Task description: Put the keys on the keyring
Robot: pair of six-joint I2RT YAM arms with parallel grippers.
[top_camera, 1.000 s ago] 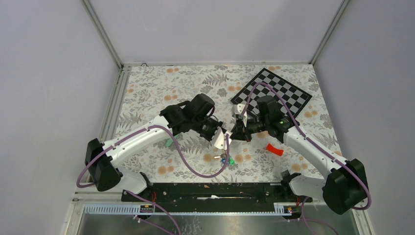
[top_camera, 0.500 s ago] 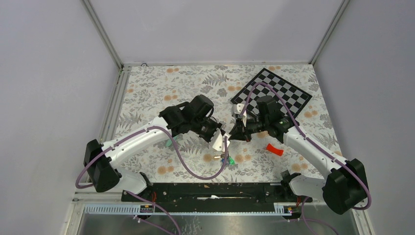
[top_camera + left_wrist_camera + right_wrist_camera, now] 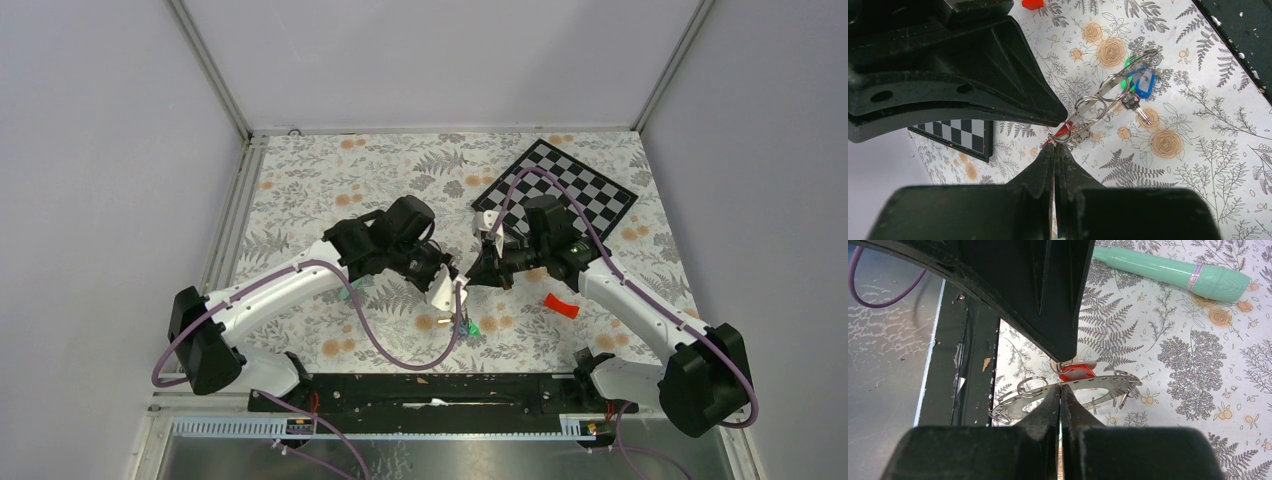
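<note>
**Both pincers closed at the keyring, mid-table, near side**

Table [image 3: 300,200]: floral cloth.

Far left of the group: mint-green tube [image 3: 1173,270] lying flat on the cloth. In the top view it is mostly hidden under the left arm.

Left pincer [image 3: 1054,148]: jaws pressed fully together, no gap visible. The tips meet the red-tagged key [image 3: 1076,372], just beside the keyring's edge. Cannot tell whether the tag itself is pinched between them.

Keyring [image 3: 1093,382]: flat metal ring with a perforated rim, seen almost edge-on in both wrist views. It is held up off the cloth between the two pincers, tilted. Small wire loops [image 3: 1093,106] are strung along its rim.

At the keyring's near end, the blue-tagged key [image 3: 1144,86] and the green-tagged key [image 3: 1128,62] are bunched together on the loops. The red-tagged key sits at the opposite end, by the fingertips.

Right pincer [image 3: 1060,390]: jaws closed, clamped on the keyring's rim about midway along its visible edge. Its tips sit directly opposite the left pincer's tips, the two nearly touching.

Right of the arms: curved red plastic piece [image 3: 561,305] alone on the cloth, apart from the keyring.

Far right: checkerboard [image 3: 556,190] lying flat at an angle, the right arm's purple cable crossing over it.
</note>
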